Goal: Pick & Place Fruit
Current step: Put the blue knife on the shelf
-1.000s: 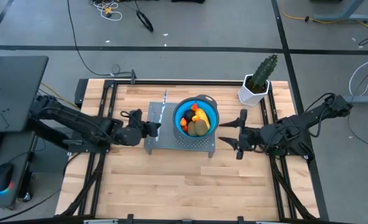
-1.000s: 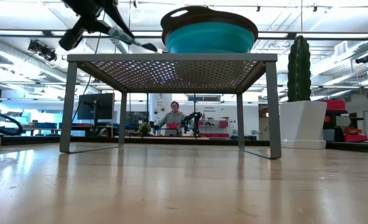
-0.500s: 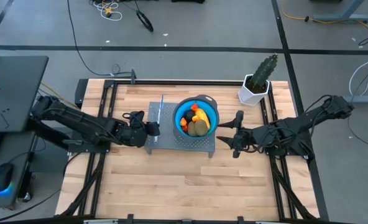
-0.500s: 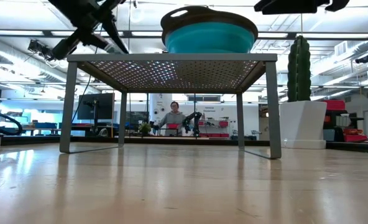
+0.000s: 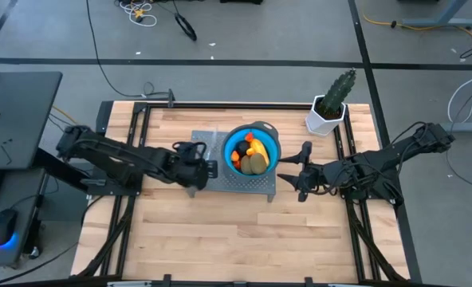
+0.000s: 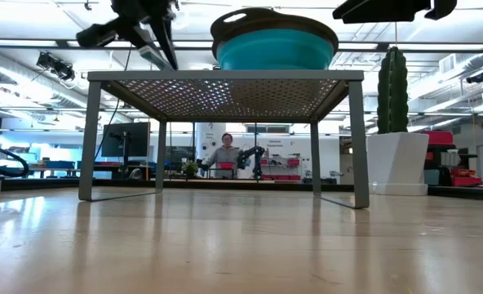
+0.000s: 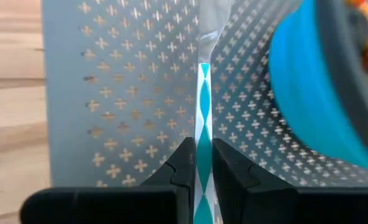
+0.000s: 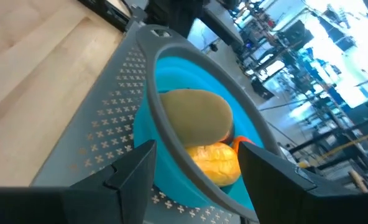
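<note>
Wooden slatted table (image 5: pixel 220 239) is topped by a grey perforated metal stand (image 5: pixel 256 185). Slim knife with light blue handle (image 7: pixel 203 124) is clamped between the left gripper (image 7: pixel 199 163) fingers, just beside the round blue bowl (image 5: pixel 273 151). Toy fruit (image 5: pixel 250 154) is seen piled inside that bowl, directly ahead of the right gripper (image 5: pixel 302 171), whose fingers are spread apart, nothing held.

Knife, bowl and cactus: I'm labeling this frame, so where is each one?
knife (image 7: pixel 204 112), left wrist view: its striped handle, held between the fingers.
bowl (image 5: pixel 273 148), high view: its dark grey rim, right side.
cactus (image 5: pixel 341 86), high view: its green stem.
</note>
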Robot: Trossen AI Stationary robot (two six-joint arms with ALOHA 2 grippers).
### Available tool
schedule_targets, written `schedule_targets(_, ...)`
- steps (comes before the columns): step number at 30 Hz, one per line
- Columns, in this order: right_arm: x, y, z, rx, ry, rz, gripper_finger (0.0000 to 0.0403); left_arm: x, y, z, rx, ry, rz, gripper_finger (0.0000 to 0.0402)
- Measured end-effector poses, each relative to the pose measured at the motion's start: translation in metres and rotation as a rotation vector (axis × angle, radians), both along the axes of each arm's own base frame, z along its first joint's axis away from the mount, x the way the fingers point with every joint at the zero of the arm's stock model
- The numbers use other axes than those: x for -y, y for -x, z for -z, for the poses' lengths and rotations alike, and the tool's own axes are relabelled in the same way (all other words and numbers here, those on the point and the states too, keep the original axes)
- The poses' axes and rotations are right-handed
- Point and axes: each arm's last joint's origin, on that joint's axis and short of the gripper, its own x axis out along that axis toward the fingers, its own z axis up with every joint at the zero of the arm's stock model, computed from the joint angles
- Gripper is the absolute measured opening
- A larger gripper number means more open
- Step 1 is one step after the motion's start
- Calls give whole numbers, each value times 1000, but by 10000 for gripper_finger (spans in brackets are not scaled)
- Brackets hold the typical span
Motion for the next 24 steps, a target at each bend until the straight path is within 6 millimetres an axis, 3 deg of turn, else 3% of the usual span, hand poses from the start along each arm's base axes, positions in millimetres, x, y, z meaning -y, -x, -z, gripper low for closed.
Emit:
schedule_targets(9,0,0,4,-11,-8,-5,238,-10,-3,8,-39,63,-82,53)
schedule_targets(16,0,1,17,-14,12,-10,238,-10,-4,8,-16,113,-110,57)
schedule_targets(24,0,1,18,-12,7,-9,238,-11,-3,8,-19,117,-114,58)
